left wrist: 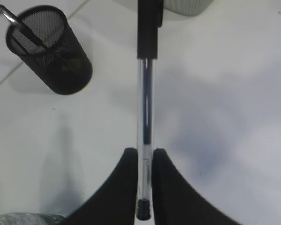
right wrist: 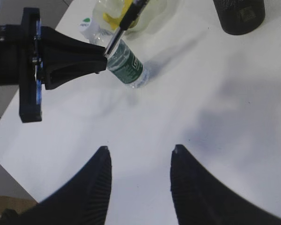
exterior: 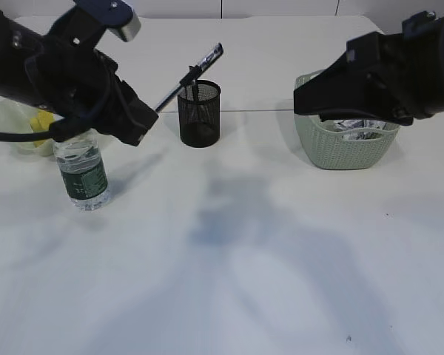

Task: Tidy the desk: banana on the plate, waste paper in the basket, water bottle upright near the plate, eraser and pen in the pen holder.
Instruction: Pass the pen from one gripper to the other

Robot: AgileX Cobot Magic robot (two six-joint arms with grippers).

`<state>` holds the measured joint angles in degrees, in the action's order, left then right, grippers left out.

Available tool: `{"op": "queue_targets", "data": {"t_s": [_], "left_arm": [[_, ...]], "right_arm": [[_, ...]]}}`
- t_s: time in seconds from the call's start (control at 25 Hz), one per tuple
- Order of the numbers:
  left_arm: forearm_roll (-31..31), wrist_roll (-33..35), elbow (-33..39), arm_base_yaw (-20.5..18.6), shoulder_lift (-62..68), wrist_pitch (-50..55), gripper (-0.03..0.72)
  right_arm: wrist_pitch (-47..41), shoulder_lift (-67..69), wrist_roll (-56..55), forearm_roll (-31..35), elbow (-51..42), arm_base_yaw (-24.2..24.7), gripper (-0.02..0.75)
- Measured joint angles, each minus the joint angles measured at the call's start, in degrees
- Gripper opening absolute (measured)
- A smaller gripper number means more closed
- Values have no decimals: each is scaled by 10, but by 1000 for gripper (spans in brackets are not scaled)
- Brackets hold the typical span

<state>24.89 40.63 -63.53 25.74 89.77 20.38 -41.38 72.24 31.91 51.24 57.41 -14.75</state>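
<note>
Left gripper (left wrist: pixel 144 161) clamped on pen (left wrist: pixel 145 117) at tail end, tip free to drop into holder (exterior: pixel 199 113), just beside. Right gripper (right wrist: pixel 139 161) apart, empty, above desk (exterior: pixel 244 244). Paper (exterior: pixel 359 127) in basket (exterior: pixel 344 151). Bottle (exterior: pixel 82 171) upright by plate (exterior: pixel 11 118).

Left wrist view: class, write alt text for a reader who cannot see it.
The left gripper pinches a clear pen with a black cap, pointing it away over the white desk. A black mesh pen holder, another pen already inside, stands at upper left; the basket's edge shows at top.
</note>
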Motion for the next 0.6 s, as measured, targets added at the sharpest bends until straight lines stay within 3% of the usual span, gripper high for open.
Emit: {"op": "queue_targets", "data": {"t_s": [0.24, 0.4, 0.6], "left_arm": [[9, 0, 0, 0, -49, -18, 23], [20, 0, 0, 0, -74, -21, 23], [52, 0, 1, 0, -94, -36, 23]], "right_arm": [[93, 18, 23, 109, 0, 0, 319], [162, 18, 41, 259, 0, 0, 317], [165, 20, 166, 447, 1, 0, 313]]}}
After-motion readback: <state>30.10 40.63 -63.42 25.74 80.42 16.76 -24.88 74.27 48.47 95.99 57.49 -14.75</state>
